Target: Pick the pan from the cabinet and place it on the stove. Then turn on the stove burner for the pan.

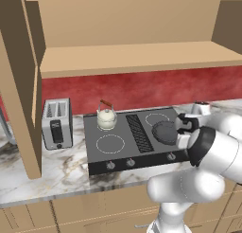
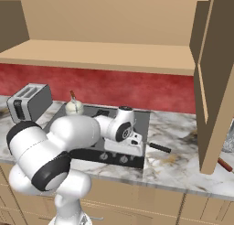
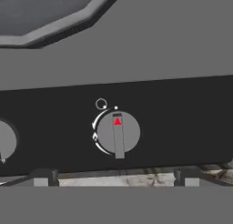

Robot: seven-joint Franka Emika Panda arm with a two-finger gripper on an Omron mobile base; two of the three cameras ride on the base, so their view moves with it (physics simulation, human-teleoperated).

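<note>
- Marble counter (image 1: 56, 165) under the open cabinet (image 1: 137, 57), red backsplash behind (toaster (image 1: 57, 124) and kettle (image 1: 107, 117) far to my gripper's left).
- The pan (image 1: 165, 131) sits on the stove (image 1: 118, 147), just beyond the gripper (image 3: 116, 175).
- Fingers spread wide, grasping nothing; tips low before a knob (image 3: 118, 133), its red mark pointing up.
- Contact with the knob: I can't tell, probably none.

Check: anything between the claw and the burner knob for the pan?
Nothing visible. In the hand view the knob sits straight ahead on the stove's black front panel, red pointer up, with the open claw's fingertips either side below it and a bare gap between. The pan already rests on the cooktop behind it.
</note>
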